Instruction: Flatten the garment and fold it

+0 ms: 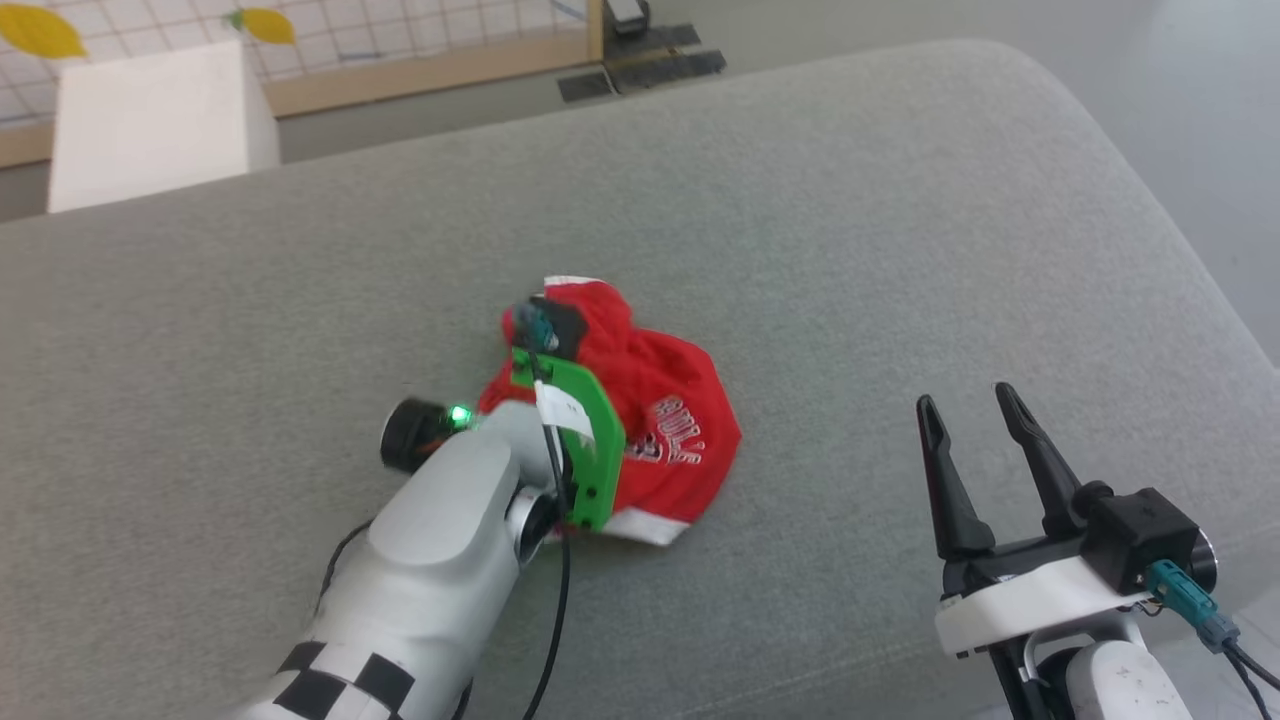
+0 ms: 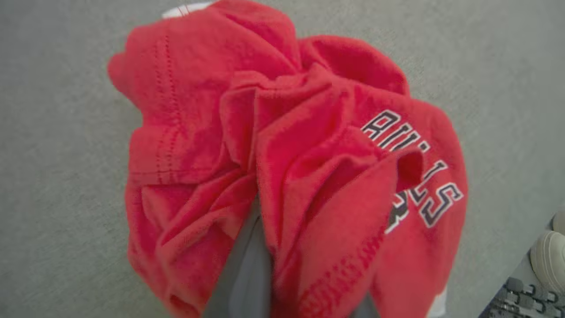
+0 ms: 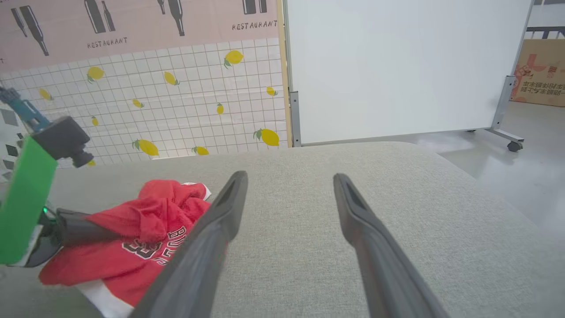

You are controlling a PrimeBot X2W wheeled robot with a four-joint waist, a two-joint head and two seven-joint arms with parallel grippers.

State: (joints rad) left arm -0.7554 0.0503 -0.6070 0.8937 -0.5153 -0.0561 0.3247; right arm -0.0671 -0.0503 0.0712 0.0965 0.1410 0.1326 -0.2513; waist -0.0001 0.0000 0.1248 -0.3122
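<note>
Left claw (image 2: 300,247) inside crumpled garment (image 1: 670,390)

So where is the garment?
The garment lies crumpled on the grey cushion, head view centre, pinched by the left hand, left of the open right hand.

The left arm (image 1: 440,520) reaches forward and down, wrist bent, its left claw (image 3: 95,229) pinched nearly closed on a bunch of the garment (image 1: 670,400). The right claw (image 1: 968,420) hovers well apart, level, its fingers (image 3: 212,229) spread wide and empty

Open cushion (image 1: 850,250) surrounds the garment (image 1: 670,390) except at the left arm (image 1: 440,540).
</note>
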